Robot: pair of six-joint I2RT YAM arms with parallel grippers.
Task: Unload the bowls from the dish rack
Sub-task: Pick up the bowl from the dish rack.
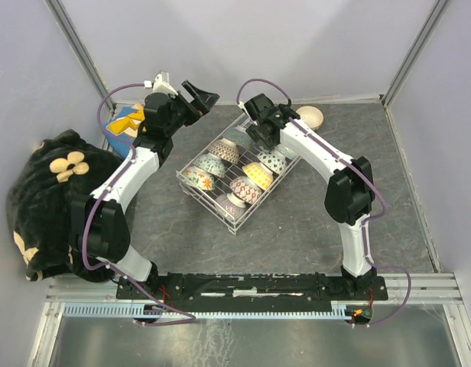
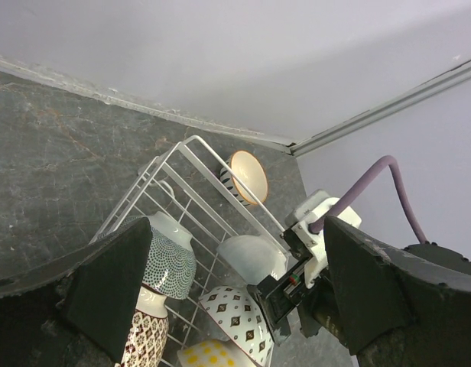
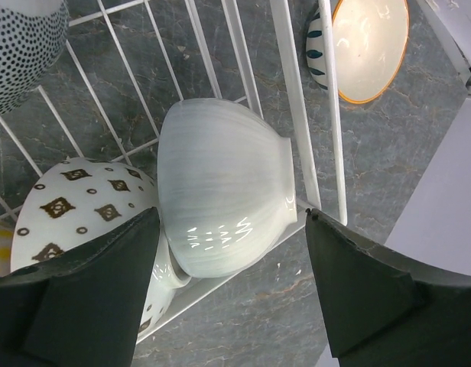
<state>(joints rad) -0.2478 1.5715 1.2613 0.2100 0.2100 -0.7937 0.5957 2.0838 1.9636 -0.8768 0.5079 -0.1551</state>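
Observation:
The white wire dish rack [image 1: 235, 228] lies aslant mid-table with several patterned bowls standing in it. My right gripper [image 1: 261, 142] is open over the rack's far end. In the right wrist view its fingers [image 3: 232, 218] straddle a pale grey-white bowl [image 3: 220, 183], not touching it, next to a diamond-patterned bowl [image 3: 75, 206]. An orange-rimmed bowl [image 1: 310, 117] lies on the table outside the rack, at the back right. My left gripper [image 1: 203, 97] is open and empty, raised beyond the rack's far-left corner. Its view [image 2: 237, 229] shows the rack [image 2: 209, 157], a teal dotted bowl [image 2: 167, 260] and the pale bowl [image 2: 251, 256].
A black plush toy [image 1: 48, 199] fills the table's left side, with a yellow and blue item [image 1: 125, 122] behind it. Pale walls and metal frame posts close in the back and sides. The right arm [image 2: 312, 229] stands near the left gripper's view.

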